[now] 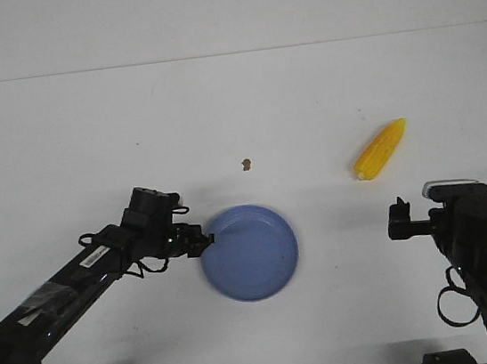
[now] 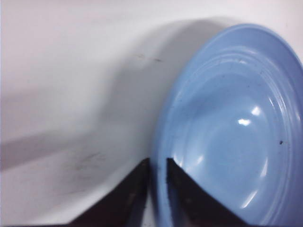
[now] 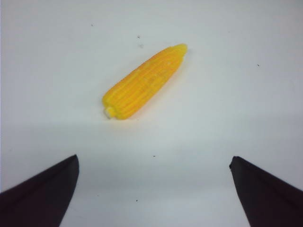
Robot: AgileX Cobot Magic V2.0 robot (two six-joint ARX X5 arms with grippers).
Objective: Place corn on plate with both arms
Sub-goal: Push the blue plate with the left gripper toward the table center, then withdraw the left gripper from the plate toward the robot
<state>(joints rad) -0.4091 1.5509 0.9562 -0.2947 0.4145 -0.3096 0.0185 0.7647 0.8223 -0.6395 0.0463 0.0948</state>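
Note:
The blue plate [image 1: 251,253] lies on the white table, front centre. My left gripper [image 1: 208,239] is shut on the plate's left rim; in the left wrist view the two black fingers [image 2: 139,189] pinch the rim of the plate [image 2: 236,127], one finger outside and one inside. The yellow corn [image 1: 380,150] lies on the table at the right, tip pointing away and right. My right gripper [image 1: 399,216] is open and empty, nearer than the corn and apart from it. In the right wrist view the corn [image 3: 144,82] lies beyond the wide-apart fingertips [image 3: 52,182].
A tiny brown speck [image 1: 246,165] lies on the table beyond the plate. The table's far edge meets a white wall at the back.

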